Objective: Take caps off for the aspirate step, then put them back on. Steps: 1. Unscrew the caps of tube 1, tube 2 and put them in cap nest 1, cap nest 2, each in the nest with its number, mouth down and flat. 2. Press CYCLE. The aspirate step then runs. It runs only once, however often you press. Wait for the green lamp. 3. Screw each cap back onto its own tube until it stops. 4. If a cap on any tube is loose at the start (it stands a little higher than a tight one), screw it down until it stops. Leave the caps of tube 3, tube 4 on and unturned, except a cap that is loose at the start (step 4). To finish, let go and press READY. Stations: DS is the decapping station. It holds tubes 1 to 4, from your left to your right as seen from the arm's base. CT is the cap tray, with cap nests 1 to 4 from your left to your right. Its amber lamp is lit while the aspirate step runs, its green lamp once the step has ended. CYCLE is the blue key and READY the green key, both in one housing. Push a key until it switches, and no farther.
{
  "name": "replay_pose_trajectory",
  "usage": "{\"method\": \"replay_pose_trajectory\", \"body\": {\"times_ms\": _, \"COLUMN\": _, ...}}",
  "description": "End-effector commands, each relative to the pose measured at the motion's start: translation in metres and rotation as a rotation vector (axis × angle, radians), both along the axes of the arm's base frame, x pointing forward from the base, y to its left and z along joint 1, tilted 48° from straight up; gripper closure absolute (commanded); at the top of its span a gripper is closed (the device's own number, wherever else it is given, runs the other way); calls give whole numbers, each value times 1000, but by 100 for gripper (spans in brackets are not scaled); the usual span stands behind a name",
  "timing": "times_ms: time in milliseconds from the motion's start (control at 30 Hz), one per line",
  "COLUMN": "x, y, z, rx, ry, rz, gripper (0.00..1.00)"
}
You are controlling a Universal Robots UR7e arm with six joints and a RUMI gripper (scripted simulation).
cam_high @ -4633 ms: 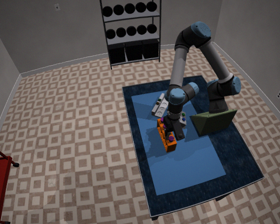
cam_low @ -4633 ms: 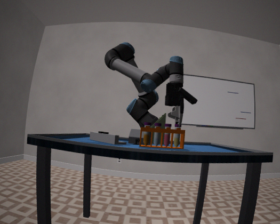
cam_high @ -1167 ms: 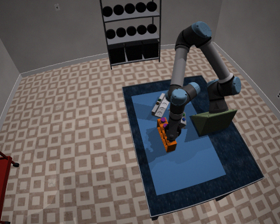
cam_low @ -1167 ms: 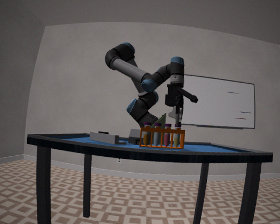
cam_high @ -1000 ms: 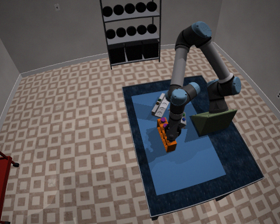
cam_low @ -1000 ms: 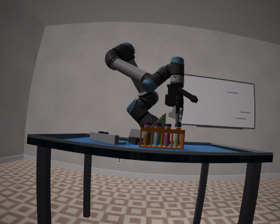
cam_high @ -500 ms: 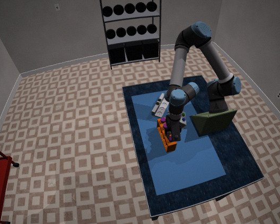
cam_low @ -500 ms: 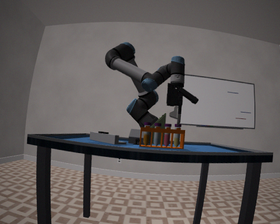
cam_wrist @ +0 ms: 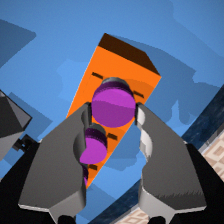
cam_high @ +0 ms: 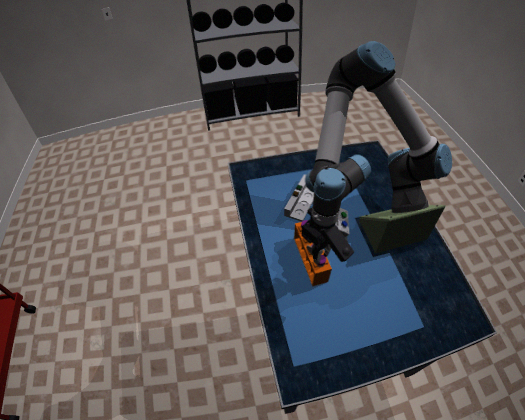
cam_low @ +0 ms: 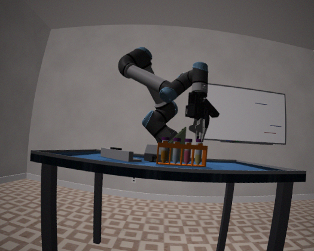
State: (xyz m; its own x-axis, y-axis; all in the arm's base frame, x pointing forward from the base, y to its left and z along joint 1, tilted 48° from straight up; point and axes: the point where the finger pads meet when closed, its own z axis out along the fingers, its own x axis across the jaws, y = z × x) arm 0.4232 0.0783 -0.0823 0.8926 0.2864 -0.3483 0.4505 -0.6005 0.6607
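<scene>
The orange rack DS (cam_high: 320,276) (cam_low: 182,146) (cam_wrist: 117,64) holds tubes 1 to 4, each with a purple cap. My gripper (cam_high: 320,255) (cam_low: 200,139) (cam_wrist: 113,104) points down over the rack end away from the cap tray and is shut on the cap of tube 1 (cam_high: 322,260) (cam_wrist: 114,102), which sits on its tube. The cap of tube 2 (cam_low: 188,140) (cam_wrist: 95,149) is on, beside the left finger in the wrist view. The cap tray (cam_high: 296,211) (cam_low: 116,153) shows empty nests; the arm hides part of it. Its amber lamp (cam_high: 295,193) and green lamp (cam_high: 300,187) look dark.
The key housing with the blue CYCLE key (cam_high: 345,224) and green READY key (cam_high: 344,214) stands between the rack and the arm's base. A green slanted panel (cam_high: 402,231) stands before the base. The neighbouring capped tubes are close to the fingers.
</scene>
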Motion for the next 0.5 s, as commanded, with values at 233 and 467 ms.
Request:
{"method": "replay_pose_trajectory", "body": {"times_ms": 233, "x": 0, "y": 0, "z": 0, "rx": 13, "ry": 54, "rz": 56, "gripper": 65}}
{"method": "replay_pose_trajectory", "body": {"times_ms": 467, "x": 0, "y": 0, "z": 0, "rx": 13, "ry": 54, "rz": 56, "gripper": 65}}
